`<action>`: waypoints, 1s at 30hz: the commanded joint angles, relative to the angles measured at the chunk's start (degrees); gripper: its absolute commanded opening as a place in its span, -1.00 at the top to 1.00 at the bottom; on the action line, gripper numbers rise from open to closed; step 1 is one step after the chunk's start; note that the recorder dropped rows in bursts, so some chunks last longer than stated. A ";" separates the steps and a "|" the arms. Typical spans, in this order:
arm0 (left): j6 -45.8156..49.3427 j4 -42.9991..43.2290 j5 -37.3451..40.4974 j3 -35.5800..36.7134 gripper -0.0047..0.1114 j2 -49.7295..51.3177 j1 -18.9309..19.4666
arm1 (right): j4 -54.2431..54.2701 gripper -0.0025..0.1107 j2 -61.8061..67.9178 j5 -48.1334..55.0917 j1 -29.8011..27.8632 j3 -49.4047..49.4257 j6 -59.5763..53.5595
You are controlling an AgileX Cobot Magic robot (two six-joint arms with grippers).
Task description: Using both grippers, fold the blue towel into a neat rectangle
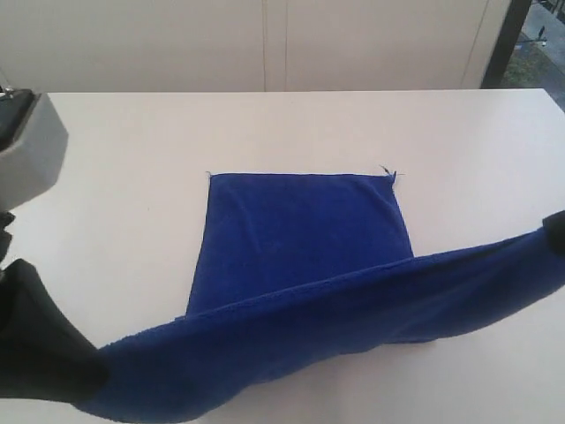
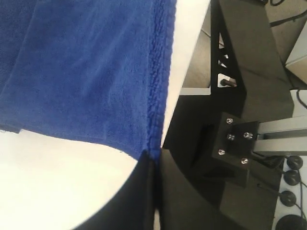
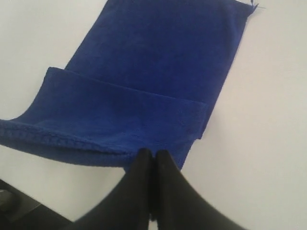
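Observation:
The blue towel (image 1: pixel 305 225) lies with its far half flat on the white table (image 1: pixel 265 124). Its near edge (image 1: pixel 353 309) is lifted and stretched in a sagging band across the front of the exterior view. My left gripper (image 1: pixel 93 367) is shut on the towel's near left corner, and in the left wrist view (image 2: pixel 153 160) the hemmed edge (image 2: pixel 160 72) runs straight into the closed jaws. My right gripper (image 1: pixel 554 234), at the right edge, is shut on the near right corner; its wrist view (image 3: pixel 152 154) shows cloth (image 3: pixel 158 62) pinched at the tips.
A grey arm housing (image 1: pixel 31 146) sits at the left edge of the exterior view. A black frame with a screwed bracket (image 2: pixel 235 139) stands beside the table edge in the left wrist view. A pale wall (image 1: pixel 265 44) rises behind the table.

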 commanded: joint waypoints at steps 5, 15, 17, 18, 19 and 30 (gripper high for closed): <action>-1.35 -3.90 4.63 0.52 0.92 -5.52 -0.28 | 4.11 0.96 -4.08 2.50 0.09 0.38 0.22; -1.70 -8.00 6.08 0.52 0.92 -6.15 -0.28 | 7.28 0.96 -5.73 4.81 0.09 0.38 0.32; -1.70 -7.73 5.04 0.52 0.92 -6.15 -0.28 | 7.28 0.96 -5.73 4.81 0.09 0.38 0.32; -1.70 -7.29 4.48 0.52 0.92 -6.15 -0.28 | 6.84 0.96 -5.75 4.81 0.09 0.38 0.32; -1.70 -6.52 3.58 0.52 0.92 -6.15 -0.28 | 6.20 0.96 -5.75 4.81 0.09 0.54 0.32; -1.81 -2.02 -8.02 3.34 0.92 -3.20 -0.28 | 3.31 0.96 -4.95 -8.05 0.09 9.06 0.21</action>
